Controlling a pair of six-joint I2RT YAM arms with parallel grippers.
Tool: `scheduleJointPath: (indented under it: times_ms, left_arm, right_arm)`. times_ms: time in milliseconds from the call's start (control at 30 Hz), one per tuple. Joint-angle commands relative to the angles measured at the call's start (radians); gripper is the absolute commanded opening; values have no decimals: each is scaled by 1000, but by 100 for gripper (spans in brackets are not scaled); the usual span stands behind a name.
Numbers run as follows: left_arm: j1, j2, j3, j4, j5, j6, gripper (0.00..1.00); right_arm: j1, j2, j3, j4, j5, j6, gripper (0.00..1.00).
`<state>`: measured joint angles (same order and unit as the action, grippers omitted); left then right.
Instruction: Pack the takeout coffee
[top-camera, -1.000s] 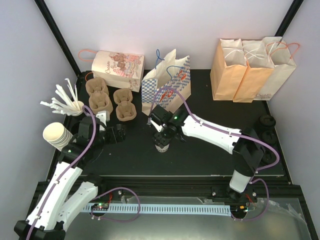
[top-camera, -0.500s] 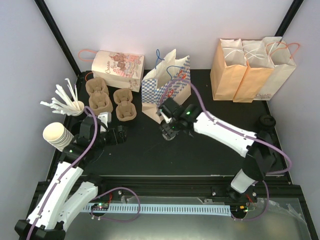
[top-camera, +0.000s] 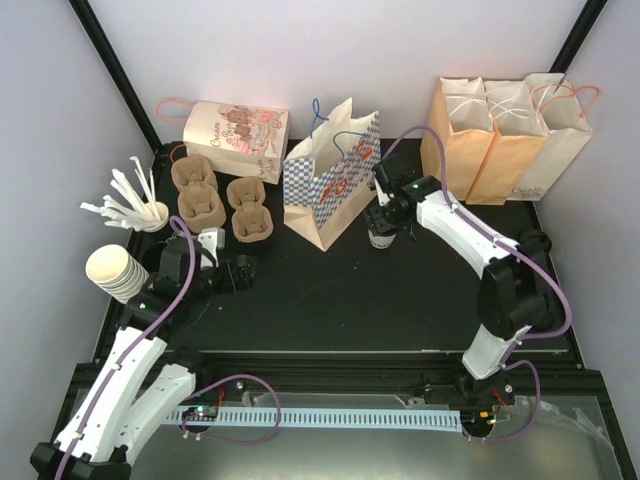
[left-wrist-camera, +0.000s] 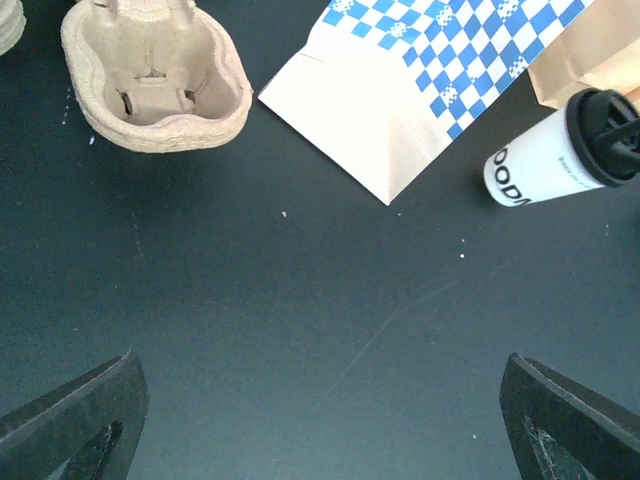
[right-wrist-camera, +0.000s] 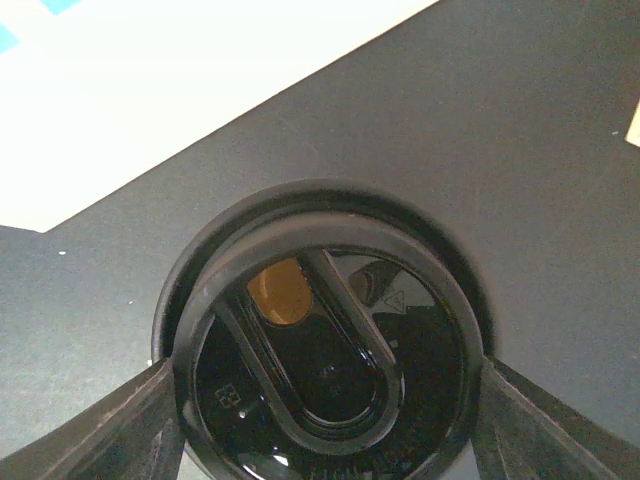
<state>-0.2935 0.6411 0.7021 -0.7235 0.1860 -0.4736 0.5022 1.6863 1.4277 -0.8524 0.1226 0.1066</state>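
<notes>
At the far left of the overhead view, a stack of plain white cups (top-camera: 112, 271) and a cup of white utensils (top-camera: 150, 214) are set at the table's (top-camera: 400, 300) edge, seemingly as supplies kept out of the working area. Just right of them, brown pulp carriers (top-camera: 222, 203) are laid out in two columns, hollows facing up, presumably ready to receive cups. The left gripper (top-camera: 240, 272) is parked low in front of the carriers with its fingers spread fully apart and nothing between them; it appears to be held in waiting.

At centre, a blue-and-white checked paper bag (top-camera: 335, 178) is stood upright with its mouth open toward the ceiling, likely the packing destination. Just beside its right side, the takeout coffee (top-camera: 380, 237) is seen upright, near the bag but not in it. The right gripper (top-camera: 384, 225) is clamped on the cup from above, a finger seen against either side of the black lid (right-wrist-camera: 322, 372) in the right wrist view. At the far right, three tan bags (top-camera: 500, 135) are lined against the wall.
</notes>
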Motion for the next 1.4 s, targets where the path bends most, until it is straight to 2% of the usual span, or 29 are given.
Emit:
scheduleJointPath:
  times_ms: [0, 167, 200, 300, 367, 500, 667, 833, 967, 1200, 1300, 1367]
  left_arm:
    - [9, -8, 7, 32, 30, -9, 99]
    - [8, -3, 7, 33, 28, -6, 99]
    - [8, -2, 7, 32, 29, -5, 99]
    - [8, 3, 14, 28, 14, -5, 99]
    - [8, 12, 31, 10, -20, -6, 99]
    - [8, 62, 109, -55, -127, 4, 99]
    - [19, 127, 216, -159, -351, 9, 99]
    - [99, 176, 297, -191, -325, 52, 99]
    - [116, 191, 428, -255, -357, 82, 99]
    - [207, 195, 606, -396, -521, 147, 96]
    - [295, 218, 655, -421, -549, 211, 98]
    - [302, 252, 676, -442, -630, 225, 98]
  right_arm:
    - [-17, 63, 34, 39, -25, -4, 69]
    - [-19, 88, 31, 47, -18, -3, 71]
    - [-19, 88, 28, 48, -16, -2, 75]
    - [-19, 79, 39, 37, -6, -4, 95]
    - [-19, 55, 52, 21, 5, -6, 100]
    - [-19, -14, 92, -18, 8, -9, 100]
    - [-16, -135, 59, -22, -12, 8, 100]
    - [2, -254, -41, 13, -96, 53, 100]
    - [8, -363, -169, 80, -195, 92, 100]
    - [10, -503, -339, 209, -397, 153, 100]
    - [10, -533, -363, 224, -442, 158, 100]
    - [12, -548, -374, 224, -443, 155, 99]
